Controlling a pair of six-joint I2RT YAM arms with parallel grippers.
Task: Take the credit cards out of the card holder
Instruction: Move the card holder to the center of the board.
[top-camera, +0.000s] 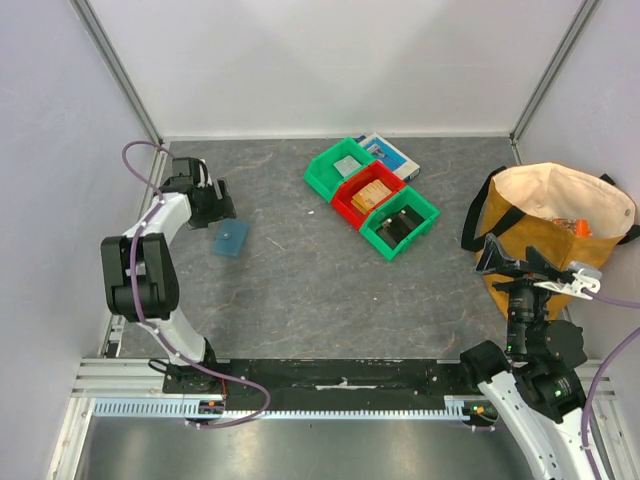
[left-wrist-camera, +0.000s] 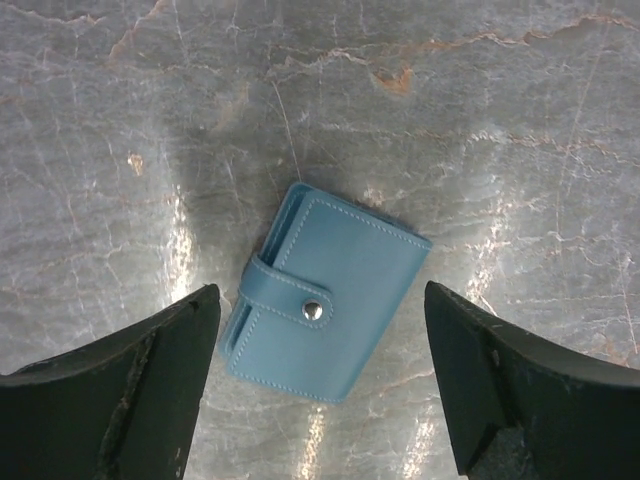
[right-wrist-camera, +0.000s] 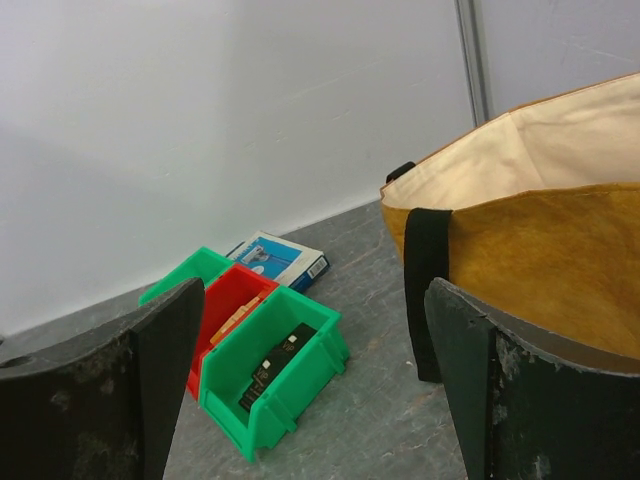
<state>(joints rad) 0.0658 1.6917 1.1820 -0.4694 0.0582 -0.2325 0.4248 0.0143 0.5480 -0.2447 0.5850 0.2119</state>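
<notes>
1. We see a robotics lab test cell: plain white wall panels (top-camera: 330, 60) close in the far, left and right sides.
2. Bare aluminium posts (top-camera: 118, 70) frame those panels at the far corners.
3. We see a left arm (top-camera: 140, 275) and a right arm (top-camera: 540, 375) bolted to a metal rail (top-camera: 105, 375) at the near edge of a grey stone-patterned table (top-camera: 300, 290), with a purple cable (top-camera: 135, 160) looping loose.
4. Plastic parts bins (top-camera: 372, 197) sit at the far side.

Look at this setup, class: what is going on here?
The left arm's tool hovers open above the blue card holder, which lies on the table with its snap fastened. Nothing is gripped and no credit cards are out yet. The right arm's tool is open too, up beside the tan bag.
</notes>
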